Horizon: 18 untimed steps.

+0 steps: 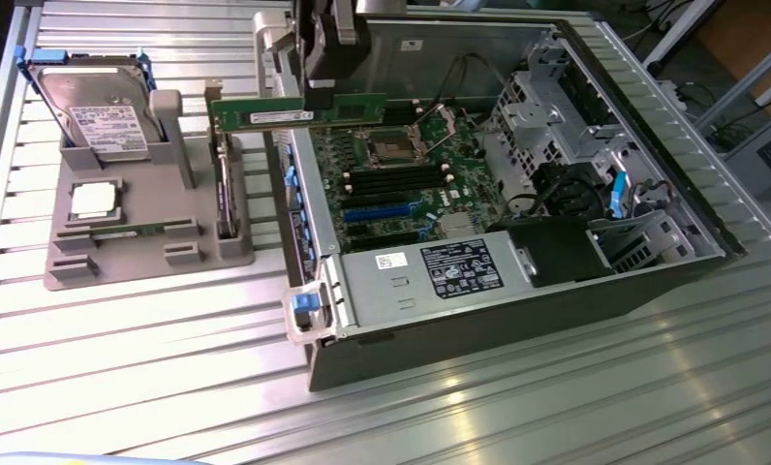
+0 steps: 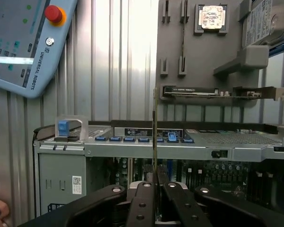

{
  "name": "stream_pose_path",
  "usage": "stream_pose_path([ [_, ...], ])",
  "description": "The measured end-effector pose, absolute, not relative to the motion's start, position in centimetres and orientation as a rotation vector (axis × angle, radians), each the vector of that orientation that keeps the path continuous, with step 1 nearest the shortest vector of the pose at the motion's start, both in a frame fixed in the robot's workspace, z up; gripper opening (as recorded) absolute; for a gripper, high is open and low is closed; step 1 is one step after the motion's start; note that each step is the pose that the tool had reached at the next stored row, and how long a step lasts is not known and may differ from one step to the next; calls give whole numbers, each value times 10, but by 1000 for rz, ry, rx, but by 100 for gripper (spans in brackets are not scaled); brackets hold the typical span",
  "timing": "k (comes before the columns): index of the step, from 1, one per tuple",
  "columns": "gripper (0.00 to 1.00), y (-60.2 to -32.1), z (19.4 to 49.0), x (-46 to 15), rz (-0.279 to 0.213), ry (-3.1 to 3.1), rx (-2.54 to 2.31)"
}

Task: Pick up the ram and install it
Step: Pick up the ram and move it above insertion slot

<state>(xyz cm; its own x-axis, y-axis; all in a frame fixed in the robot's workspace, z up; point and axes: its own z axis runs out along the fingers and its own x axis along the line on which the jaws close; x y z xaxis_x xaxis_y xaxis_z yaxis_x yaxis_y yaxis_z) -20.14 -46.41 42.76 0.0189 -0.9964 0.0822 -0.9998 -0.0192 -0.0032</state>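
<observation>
At the exterior view's left, I note a grey parts holder carrying a hard drive. Next, the gripper, jaws pinching the ram, holds it aloft over the left wall of the open computer case.

Black jaws; black linkage bars with small silver screw heads; dark, boxy wrist housing.
</observation>
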Motion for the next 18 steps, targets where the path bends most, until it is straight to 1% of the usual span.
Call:
stream_pose_path([
  [18,12,-464,428,-169,105,-2155,2196],
])
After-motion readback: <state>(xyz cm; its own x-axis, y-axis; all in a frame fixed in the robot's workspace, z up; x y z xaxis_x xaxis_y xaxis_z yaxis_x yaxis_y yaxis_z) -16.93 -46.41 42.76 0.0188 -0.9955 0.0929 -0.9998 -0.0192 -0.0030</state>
